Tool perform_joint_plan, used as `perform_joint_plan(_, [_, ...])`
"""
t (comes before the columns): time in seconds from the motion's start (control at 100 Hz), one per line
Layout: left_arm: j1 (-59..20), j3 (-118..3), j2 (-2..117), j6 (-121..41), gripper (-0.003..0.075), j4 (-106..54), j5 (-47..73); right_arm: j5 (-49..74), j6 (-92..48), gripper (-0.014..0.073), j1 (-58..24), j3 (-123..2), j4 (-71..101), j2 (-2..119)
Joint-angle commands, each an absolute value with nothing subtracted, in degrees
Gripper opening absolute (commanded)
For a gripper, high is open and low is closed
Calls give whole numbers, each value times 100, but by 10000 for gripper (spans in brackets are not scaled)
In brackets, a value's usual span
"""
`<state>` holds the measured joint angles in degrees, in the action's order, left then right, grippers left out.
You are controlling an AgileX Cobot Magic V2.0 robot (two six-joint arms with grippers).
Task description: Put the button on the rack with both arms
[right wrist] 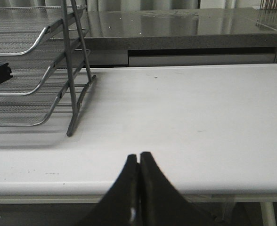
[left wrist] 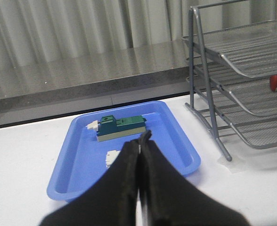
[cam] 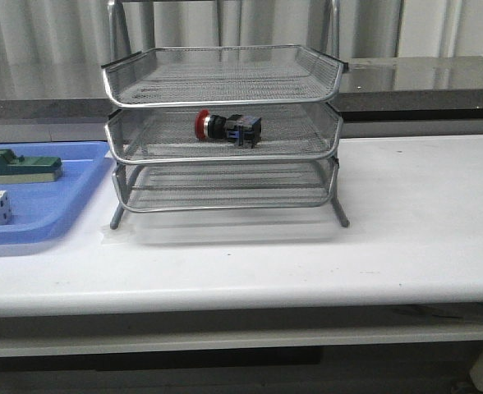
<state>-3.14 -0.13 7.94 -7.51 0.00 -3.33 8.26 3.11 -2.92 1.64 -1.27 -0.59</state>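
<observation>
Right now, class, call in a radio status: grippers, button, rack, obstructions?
Left gripper shut, empty. Right gripper shut, empty. Button lying in rack middle tier. Nothing in the way.

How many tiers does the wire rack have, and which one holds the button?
3: top, middle and bottom tiers of the rack. The button lies on its side in the middle tier; the other two look empty.

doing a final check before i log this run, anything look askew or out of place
Nothing stands out. The button lies on its side in the middle tier of the rack, which stands level. Both hands, left and right, are shut and empty.
</observation>
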Motion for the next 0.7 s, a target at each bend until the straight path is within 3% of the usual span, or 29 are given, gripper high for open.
perform_joint_plan(0.0, [-160, 79, 627, -680, -21, 0, -903, 405, 317, -60, -239, 50, -120, -160])
perform_joint_plan(0.24, [71, 297, -226, -680, -21, 0, -498, 405, 317, -60, -239, 50, -120, -160])
perform_joint_plan(0.69, [83, 297, -200, -680, -21, -48, -549, 410, 317, -60, -241, 50, -120, -160])
